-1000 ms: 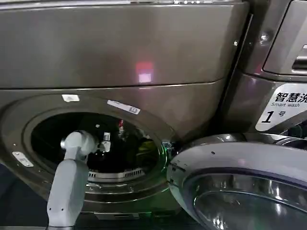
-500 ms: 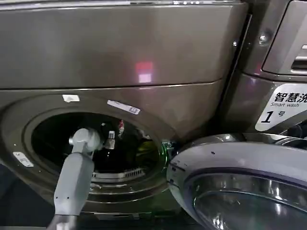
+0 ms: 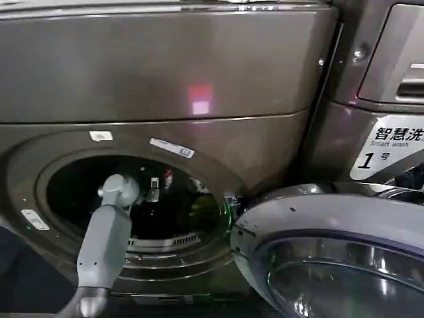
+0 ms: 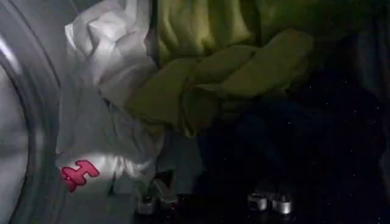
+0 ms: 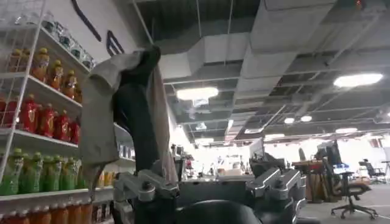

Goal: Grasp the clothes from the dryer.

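inside the dryer (image 3: 199,73) | left gripper (image 4: 210,199) open | clothes (image 4: 183,79) just beyond

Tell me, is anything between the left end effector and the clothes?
No. In the left wrist view the left end effector has open fingers and only a dark empty gap of drum before the clothes.

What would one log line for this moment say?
left gripper: open, inside dryer, near clothes | right gripper: open, parked away
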